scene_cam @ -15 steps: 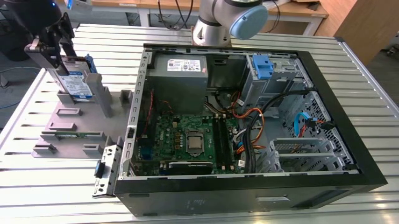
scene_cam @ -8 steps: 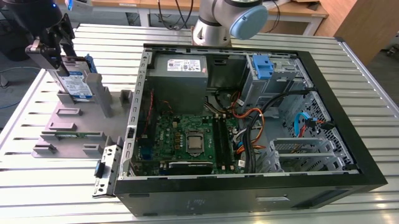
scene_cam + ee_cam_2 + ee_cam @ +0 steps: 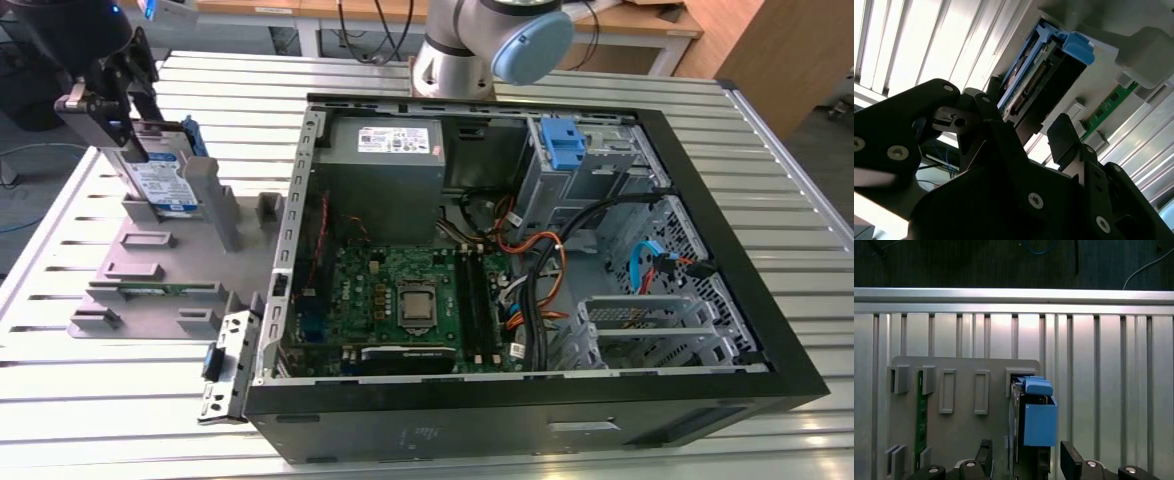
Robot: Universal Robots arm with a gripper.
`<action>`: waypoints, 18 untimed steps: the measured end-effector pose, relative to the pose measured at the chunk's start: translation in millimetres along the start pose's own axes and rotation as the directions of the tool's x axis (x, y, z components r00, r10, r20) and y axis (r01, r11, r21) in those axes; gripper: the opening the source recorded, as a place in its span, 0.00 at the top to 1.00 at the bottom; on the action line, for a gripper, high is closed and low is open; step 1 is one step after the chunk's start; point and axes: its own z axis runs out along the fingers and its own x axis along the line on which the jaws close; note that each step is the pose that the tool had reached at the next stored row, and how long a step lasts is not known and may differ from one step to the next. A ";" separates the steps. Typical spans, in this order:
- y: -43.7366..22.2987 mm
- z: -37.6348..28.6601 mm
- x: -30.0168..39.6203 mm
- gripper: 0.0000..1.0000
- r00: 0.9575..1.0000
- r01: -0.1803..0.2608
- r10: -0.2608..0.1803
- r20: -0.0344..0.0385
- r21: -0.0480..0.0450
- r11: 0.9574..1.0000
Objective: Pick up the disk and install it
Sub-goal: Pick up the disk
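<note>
The disk [image 3: 163, 178] stands upright in a slot of the grey plastic stand [image 3: 147, 265], at the exterior view's left. It is silver, with a white-and-blue label and a blue carrier frame. My gripper [image 3: 123, 118] hangs at the disk's upper end. In the first wrist view the disk [image 3: 1035, 425] is seen end-on, and the gripper [image 3: 1026, 457] is open with one black finger [image 3: 985, 452] on each side and a gap to the disk. The second wrist view shows the disk [image 3: 1046, 70] just beyond the gripper [image 3: 1026, 107], with its connector end facing the camera.
An open computer case [image 3: 747, 300] lies at the exterior view's right, with a motherboard [image 3: 400, 300], a grey power-supply box [image 3: 387, 140], cables and a drive bay with a blue carrier [image 3: 566, 145]. A green memory module [image 3: 154, 291] sits in the stand. The arm's base [image 3: 467, 45] rises behind the case.
</note>
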 end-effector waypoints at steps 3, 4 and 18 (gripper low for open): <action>0.0 0.0 0.0 0.35 1.000 0.015 -0.015 0.000 0.000 1.000; 0.0 0.0 0.0 0.35 1.000 0.020 -0.020 0.000 -0.001 1.000; 0.0 -1.9 -0.2 0.35 1.000 0.021 -0.021 0.009 0.000 1.000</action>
